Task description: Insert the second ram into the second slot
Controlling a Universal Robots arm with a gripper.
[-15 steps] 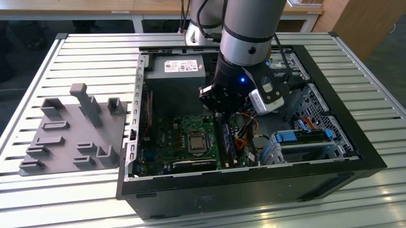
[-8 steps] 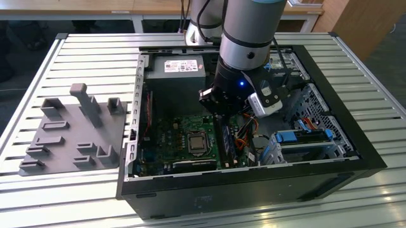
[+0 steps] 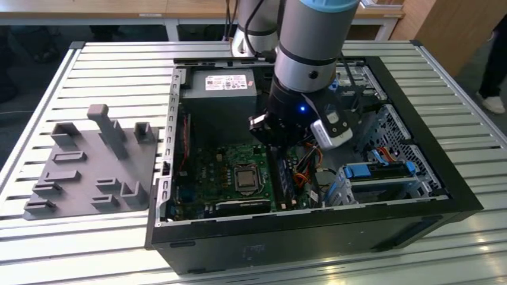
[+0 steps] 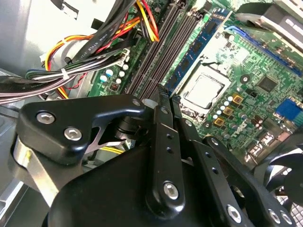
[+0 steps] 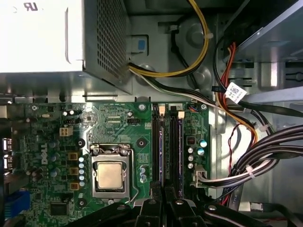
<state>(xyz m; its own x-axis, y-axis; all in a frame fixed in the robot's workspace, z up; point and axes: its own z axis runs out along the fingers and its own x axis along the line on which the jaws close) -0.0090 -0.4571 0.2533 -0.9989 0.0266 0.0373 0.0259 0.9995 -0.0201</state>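
Observation:
The second ram, a thin dark blue-green stick seen edge-on, stands along a memory slot beside the CPU socket. It runs straight into the narrow gap between my black fingers. My gripper is shut on it, its fingers drawn close against the stick's faces. The second wrist view has the same stick ending at my gripper, with dark parallel slots beside it. In the exterior view my gripper is low inside the open case, over the stick.
The power supply sits at the far end of the case. Cable bundles crowd the side of the slots away from the socket. A drive cage stands at the exterior view's right. A grey fixture lies outside on the slatted table.

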